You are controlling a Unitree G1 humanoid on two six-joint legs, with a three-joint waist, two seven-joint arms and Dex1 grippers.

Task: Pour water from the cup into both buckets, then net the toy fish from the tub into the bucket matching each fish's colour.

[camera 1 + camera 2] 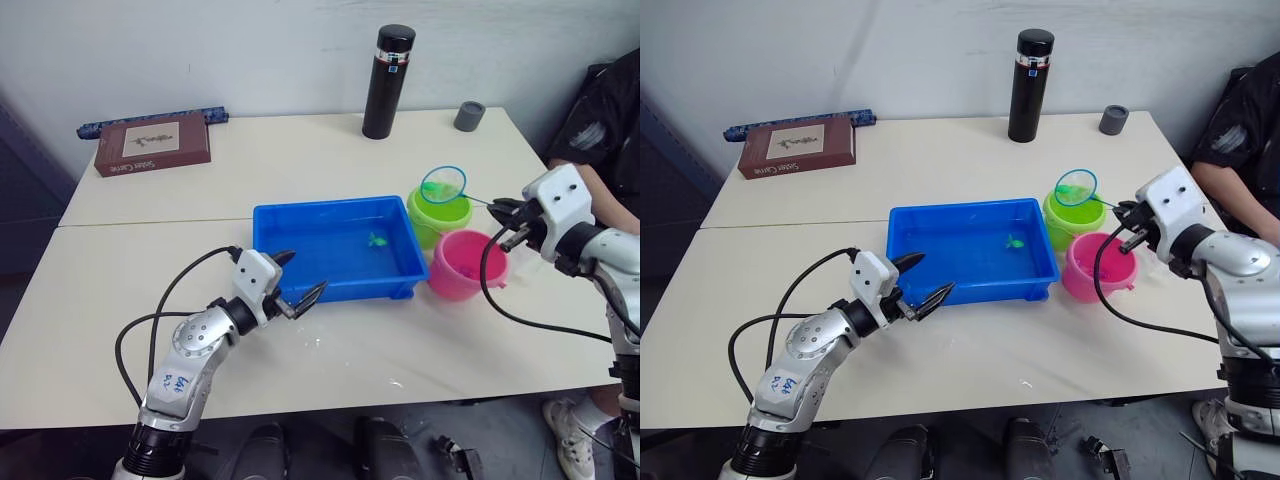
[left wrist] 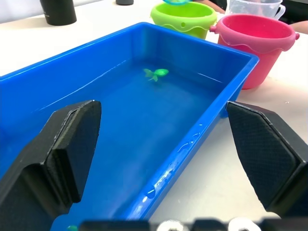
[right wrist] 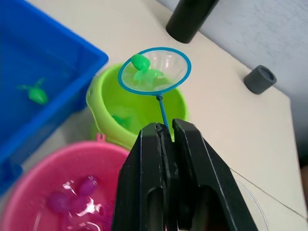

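The table [image 1: 330, 160] carries the blue tub [image 1: 300, 250] near its front edge, one green fish [image 1: 377, 239] in its water. Toward the right edge stand the green bucket [image 1: 425, 215] and pink bucket [image 1: 450, 280], touching. The left gripper [image 1: 296, 284] gapes wide at the tub's front left corner. The right gripper [image 1: 509, 222] pinches a net [image 3: 155, 70] holding a green fish [image 3: 144, 69] above the green bucket.

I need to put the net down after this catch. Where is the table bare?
Bare: the stretch between the book and the blue tub, and the near edge in front of the tub. Crowded: around the green bucket, pink bucket and right gripper.
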